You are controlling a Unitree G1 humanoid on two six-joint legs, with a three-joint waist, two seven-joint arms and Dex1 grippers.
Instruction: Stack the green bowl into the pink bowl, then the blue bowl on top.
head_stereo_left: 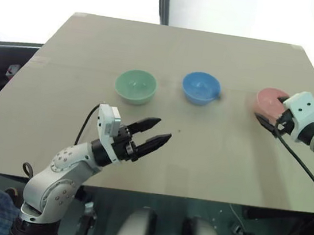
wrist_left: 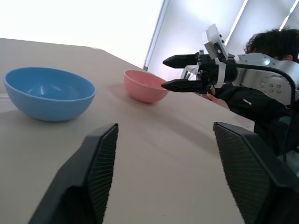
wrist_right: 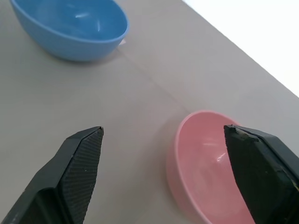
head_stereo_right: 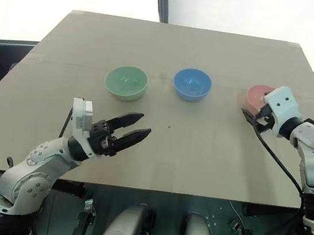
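Across the tan table (head_stereo_left: 158,152), green bowl (head_stereo_left: 135,86), blue bowl (head_stereo_left: 201,88) and pink bowl (head_stereo_left: 268,101) were found separate; left gripper (head_stereo_left: 158,133) and right gripper (wrist_left: 173,73) were spread, empty.

Both arms reach forward, the left gripper (head_stereo_left: 153,134) with fingers parted, the right gripper (wrist_left: 171,73) likewise spread wide and empty.

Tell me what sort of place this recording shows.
Most likely a robot test bench in a lab: a plain tan table holding just three plastic bowls, green, blue and pink, bright windows behind, and a person seated at its edge.
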